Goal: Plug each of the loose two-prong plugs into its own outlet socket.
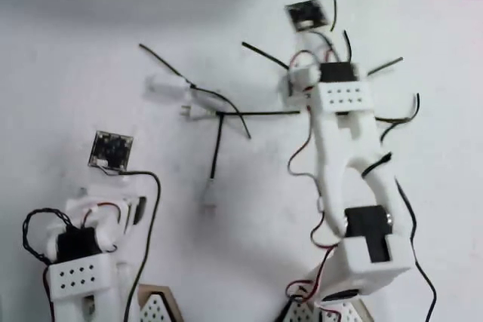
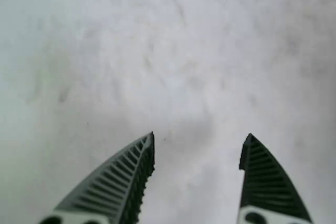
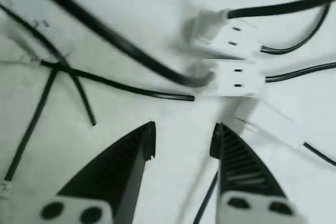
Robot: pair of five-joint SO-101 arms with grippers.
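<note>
A white rectangular outlet socket (image 3: pixel 231 34) lies just beside a second socket (image 3: pixel 239 77) of the same kind. Their long axes are nearly parallel, their slotted faces are turned up, and a black cord leaves the same end of each. Both rest on the white worktop (image 1: pixel 68 65), just ahead of the right gripper (image 3: pixel 184 128). Its ribbed black fingers stand narrowly apart and hold nothing.

Two loose plugs lie well apart from the sockets, toward the middle of the worktop. A white two-prong plug (image 1: pixel 190 111) has its long axis across the worktop. It points away from the right arm, and its black cord runs back toward that arm. A second white plug (image 1: pixel 209 200) has its long axis toward the near edge, with its cord leading away from that edge. Its prongs are too small to make out.

The left gripper (image 2: pixel 200 137) hangs over bare worktop with its fingers spread wide and nothing between them.

Two small black square circuit boards (image 1: pixel 113 148) (image 1: pixel 306 14) are mounted on the arms, one on each.
</note>
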